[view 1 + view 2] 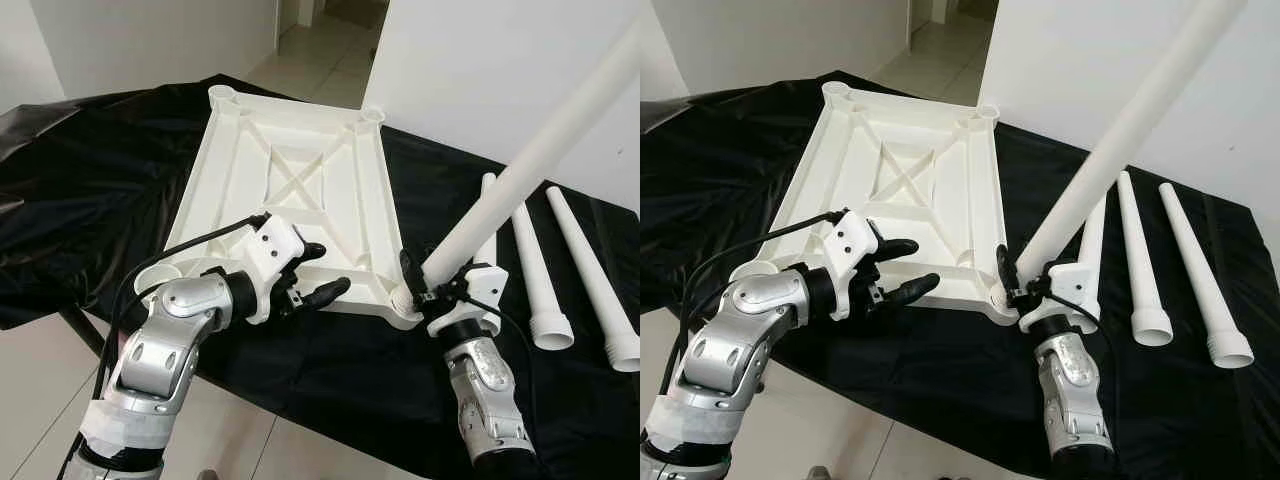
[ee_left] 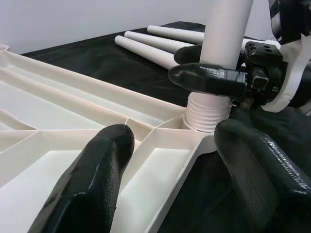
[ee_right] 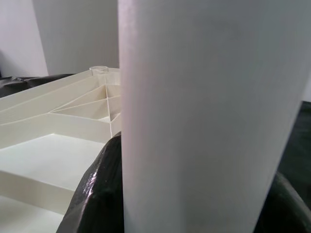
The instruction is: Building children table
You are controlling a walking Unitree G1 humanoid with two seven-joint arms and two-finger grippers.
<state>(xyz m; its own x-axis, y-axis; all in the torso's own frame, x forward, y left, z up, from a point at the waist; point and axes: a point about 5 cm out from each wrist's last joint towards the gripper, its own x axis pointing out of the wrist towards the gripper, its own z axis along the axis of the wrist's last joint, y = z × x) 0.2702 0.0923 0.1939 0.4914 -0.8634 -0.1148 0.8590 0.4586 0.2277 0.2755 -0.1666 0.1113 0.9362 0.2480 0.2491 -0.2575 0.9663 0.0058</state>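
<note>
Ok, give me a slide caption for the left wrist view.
Right gripper seats a white table leg into the upturned tabletop corner socket, left gripper open beside it.

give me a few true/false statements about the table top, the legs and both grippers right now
1. The right gripper is shut on a white leg whose threaded end sits at a corner socket of the table top. True.
2. The table top lies with its ribbed underside facing up. True.
3. The left gripper is clamped on a spare leg. False: its fingers are open, hovering over the near edge of the table top and holding nothing.
4. Three spare legs lie on the black cloth to the robot's right. True.
5. Legs are already fitted in both far corner sockets. False: those sockets are empty.
</note>
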